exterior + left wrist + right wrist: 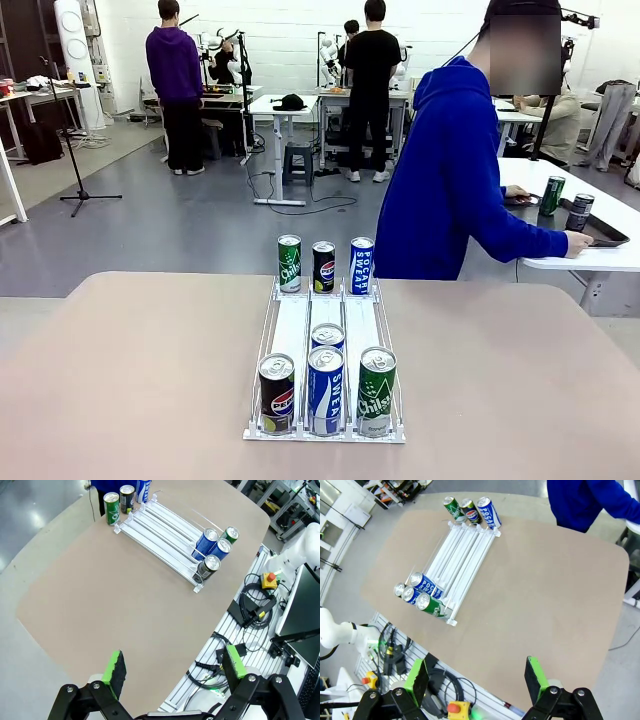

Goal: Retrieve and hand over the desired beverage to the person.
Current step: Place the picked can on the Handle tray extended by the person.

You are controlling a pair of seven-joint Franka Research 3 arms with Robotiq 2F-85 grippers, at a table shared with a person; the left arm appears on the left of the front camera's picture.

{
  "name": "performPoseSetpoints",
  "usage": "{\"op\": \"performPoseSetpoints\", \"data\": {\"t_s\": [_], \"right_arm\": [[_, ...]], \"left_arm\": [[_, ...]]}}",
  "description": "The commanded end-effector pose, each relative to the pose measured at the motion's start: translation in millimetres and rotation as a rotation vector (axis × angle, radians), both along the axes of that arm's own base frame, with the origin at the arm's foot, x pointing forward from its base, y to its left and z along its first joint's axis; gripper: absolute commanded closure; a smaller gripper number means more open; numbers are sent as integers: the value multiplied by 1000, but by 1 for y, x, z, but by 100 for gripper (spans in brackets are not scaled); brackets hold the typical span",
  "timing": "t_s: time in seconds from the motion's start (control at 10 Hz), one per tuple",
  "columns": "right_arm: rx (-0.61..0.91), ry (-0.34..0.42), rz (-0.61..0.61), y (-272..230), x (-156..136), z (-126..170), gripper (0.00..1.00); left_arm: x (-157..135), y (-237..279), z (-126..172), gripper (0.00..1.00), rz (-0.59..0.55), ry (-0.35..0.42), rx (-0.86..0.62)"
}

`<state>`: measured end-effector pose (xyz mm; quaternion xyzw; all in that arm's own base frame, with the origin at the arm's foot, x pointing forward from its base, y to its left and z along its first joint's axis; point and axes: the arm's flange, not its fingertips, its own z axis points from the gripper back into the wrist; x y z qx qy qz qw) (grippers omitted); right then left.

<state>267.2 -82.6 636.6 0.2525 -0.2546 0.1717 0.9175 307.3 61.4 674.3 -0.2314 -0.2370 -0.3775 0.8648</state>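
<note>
On the table [120,380], a white rack [325,330] is sitting mid-surface, lanes running from the robot's side toward the far edge. At its near end four cans are queuing: a Pepsi [277,392], a Pocari [325,388] with a second Pocari [328,336] just behind it, and a green Chilsung [376,390]. Beyond the far end three more cans are standing upright in a row: green [289,263], Pepsi [323,266], Pocari [361,265].

The person [450,180] is standing at the far side, turned away toward a side table [600,250], both hands holding a tray of cans on it. No drink is being indicated, so which can is wanted cannot be told.

The left gripper [172,667] is hovering high over the near table edge, jaws spread fully, holding nothing. The right gripper [477,675] is doing the same, wide open and empty, well apart from the rack.

Risks, as judged:
- Picking now means guessing the can, since the person is giving no cue.
- Near cans are close side by side; fingers going for the middle Pocari are likely to nudge or topple its neighbours.
- Pulling a front can may let the second Pocari slide forward into the gripper.
- Handing over while the person is looking away is risking a dropped can.
</note>
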Motion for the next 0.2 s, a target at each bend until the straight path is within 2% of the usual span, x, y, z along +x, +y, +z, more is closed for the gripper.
{"op": "performPoseSetpoints", "data": {"t_s": [0.0, 0.1], "right_arm": [[22, -10, 19, 1, 1, -1, 0], [22, -10, 19, 1, 1, -1, 0]], "left_arm": [[0, 2, 1, 0, -14, 0, 3], [0, 2, 1, 0, -14, 0, 3]]}}
